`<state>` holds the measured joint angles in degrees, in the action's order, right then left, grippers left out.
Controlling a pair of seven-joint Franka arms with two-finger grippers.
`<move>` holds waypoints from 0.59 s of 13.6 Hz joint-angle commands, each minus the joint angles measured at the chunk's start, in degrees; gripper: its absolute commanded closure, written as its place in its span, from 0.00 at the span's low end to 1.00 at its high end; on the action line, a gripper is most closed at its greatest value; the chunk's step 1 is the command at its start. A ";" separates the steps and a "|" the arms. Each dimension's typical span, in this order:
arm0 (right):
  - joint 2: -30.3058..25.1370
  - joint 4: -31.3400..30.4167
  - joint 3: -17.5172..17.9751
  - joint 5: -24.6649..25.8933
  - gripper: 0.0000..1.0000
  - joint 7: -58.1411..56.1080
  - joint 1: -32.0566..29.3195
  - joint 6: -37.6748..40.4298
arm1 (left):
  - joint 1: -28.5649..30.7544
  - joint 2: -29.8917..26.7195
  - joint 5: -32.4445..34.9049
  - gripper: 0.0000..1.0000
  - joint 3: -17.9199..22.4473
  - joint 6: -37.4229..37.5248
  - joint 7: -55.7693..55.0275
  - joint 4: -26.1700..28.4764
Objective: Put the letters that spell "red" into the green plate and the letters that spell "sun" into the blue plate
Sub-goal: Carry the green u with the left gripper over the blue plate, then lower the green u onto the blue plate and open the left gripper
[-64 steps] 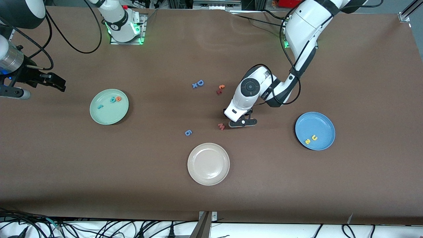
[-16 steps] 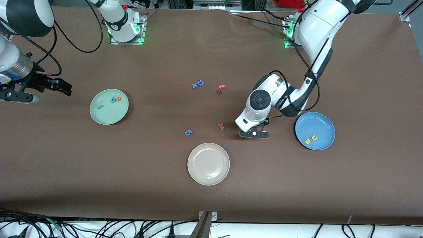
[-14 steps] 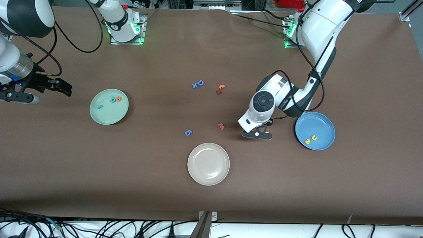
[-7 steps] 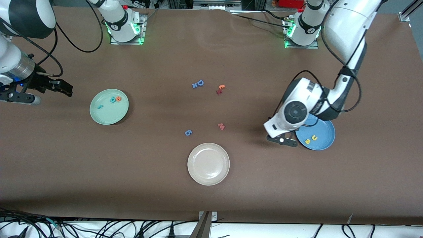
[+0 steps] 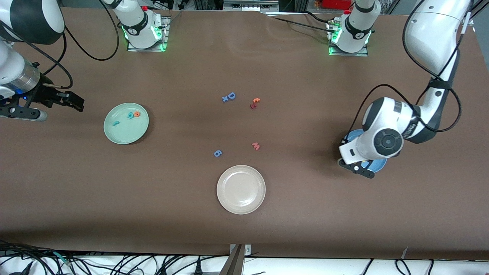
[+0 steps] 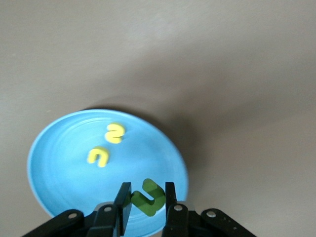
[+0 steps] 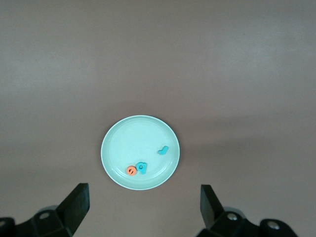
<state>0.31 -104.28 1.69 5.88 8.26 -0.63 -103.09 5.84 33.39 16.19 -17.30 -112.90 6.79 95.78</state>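
From the front the left arm's wrist covers most of the blue plate [image 5: 379,165], so only slivers of its rim show there and its contents are hidden. The left wrist view fills that in: a yellow "s" [image 6: 114,133] and a yellow "u" [image 6: 98,156] lie in the plate, and the left gripper [image 6: 146,198], up in the air over the plate's edge, is pinched narrow on the green "n" [image 6: 147,197]. The green plate [image 5: 121,135], toward the right arm's end of the table, holds the teal "r" [image 5: 115,123], the teal "d" [image 5: 130,115] and the orange "e" [image 5: 136,114], the last two touching. The right gripper [image 7: 143,201] waits spread wide, empty, above the table beside that plate.
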 commanded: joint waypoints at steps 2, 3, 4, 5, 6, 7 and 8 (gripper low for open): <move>-0.75 -0.83 -0.02 -1.14 0.01 -0.09 -0.16 -0.71 | 2.42 -0.87 -0.63 0.74 -0.54 0.40 5.16 0.55; -0.75 -0.92 -0.02 -1.14 0.01 -0.09 -0.08 -0.71 | 3.03 -0.43 -0.55 0.74 -0.54 0.32 5.60 0.37; -0.75 -0.84 -0.02 -1.14 0.01 -0.09 -0.16 -0.71 | 3.65 -0.08 -0.55 0.72 -0.54 0.05 6.30 0.29; -0.75 -0.83 -0.02 -1.23 0.01 -0.09 -0.16 -0.71 | 3.92 0.01 -0.37 0.70 -0.45 -0.12 6.91 0.29; -0.75 -0.83 -0.02 -1.23 0.01 -0.09 -0.16 -0.79 | 3.92 0.45 -0.20 0.63 -0.28 -0.21 7.27 0.11; -0.75 -1.01 -0.02 -1.23 0.01 -0.09 -0.08 -1.06 | 4.01 0.62 -0.28 0.29 -0.28 -0.21 7.10 0.11; -0.75 -1.01 -0.02 -1.40 0.01 -0.09 -0.16 -1.06 | 4.09 0.80 -0.37 0.00 -0.19 -0.21 7.18 0.11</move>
<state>0.31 -104.30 1.69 5.84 8.26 -0.63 -103.20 9.33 33.95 16.19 -17.25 -112.92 12.43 95.82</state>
